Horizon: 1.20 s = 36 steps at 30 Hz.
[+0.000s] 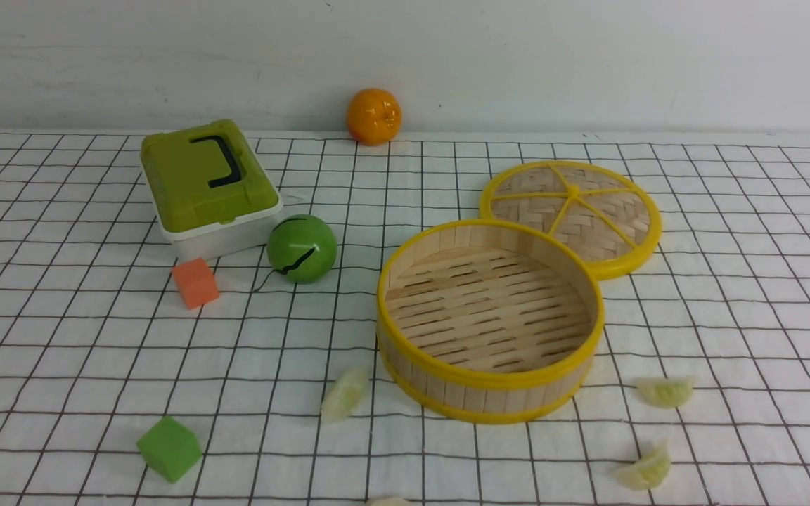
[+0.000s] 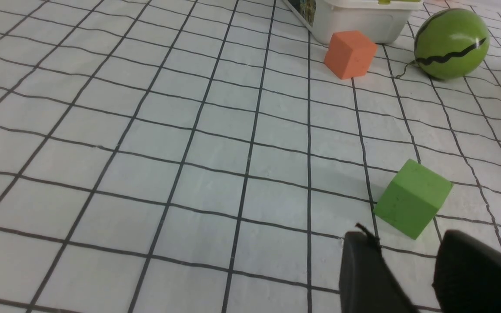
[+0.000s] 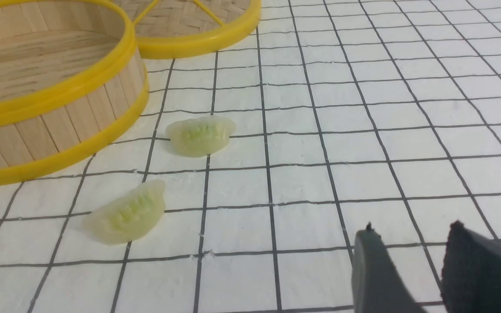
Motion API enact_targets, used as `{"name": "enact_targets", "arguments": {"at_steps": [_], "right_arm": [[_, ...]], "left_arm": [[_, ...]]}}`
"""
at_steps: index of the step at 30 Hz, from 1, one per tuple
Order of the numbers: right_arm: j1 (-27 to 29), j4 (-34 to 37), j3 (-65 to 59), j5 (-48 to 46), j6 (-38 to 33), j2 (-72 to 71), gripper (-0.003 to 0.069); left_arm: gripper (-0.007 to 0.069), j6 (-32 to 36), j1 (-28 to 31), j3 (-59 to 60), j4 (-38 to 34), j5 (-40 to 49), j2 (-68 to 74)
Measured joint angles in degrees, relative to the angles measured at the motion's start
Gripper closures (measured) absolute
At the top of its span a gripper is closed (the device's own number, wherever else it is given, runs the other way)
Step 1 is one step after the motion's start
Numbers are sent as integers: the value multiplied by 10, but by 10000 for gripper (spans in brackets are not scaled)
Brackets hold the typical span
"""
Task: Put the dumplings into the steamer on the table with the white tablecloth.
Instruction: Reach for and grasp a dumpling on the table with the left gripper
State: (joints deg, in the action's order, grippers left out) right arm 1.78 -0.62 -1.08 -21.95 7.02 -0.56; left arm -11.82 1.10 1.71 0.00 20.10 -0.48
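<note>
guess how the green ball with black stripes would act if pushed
The ball looks apt to roll, being nearly round. The box close beside it might stop it on that side. Its curly stem, reaching onto the cloth, may make it wobble or veer.

A plain staged tabletop, room type unclear: grid-lined cloth (image 1: 250, 379), bare pale wall (image 1: 236, 63), toy-like food.

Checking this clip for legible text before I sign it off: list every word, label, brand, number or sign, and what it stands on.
None: no readable text shows in any view.
The dark curved shape on the green lid of the white box and the black streaks on the green ball form no word I can read.
</note>
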Motion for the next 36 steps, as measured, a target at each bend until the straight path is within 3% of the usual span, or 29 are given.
{"name": "enact_targets", "arguments": {"at_steps": [28,33,35,36], "right_arm": [[0,12,0,0,0,0,419],[0,118,0,-1,0,0,419],[0,208,0,-6,3,0,419],[0,258,-1,-10,10,0,419]], "left_arm": [[386,0,0,0,0,0,0],[386,-22,0,0,-45,-40,0],[386,-73,0,0,-122,-92,0],[386,-133,0,0,-208,-130,0]]}}
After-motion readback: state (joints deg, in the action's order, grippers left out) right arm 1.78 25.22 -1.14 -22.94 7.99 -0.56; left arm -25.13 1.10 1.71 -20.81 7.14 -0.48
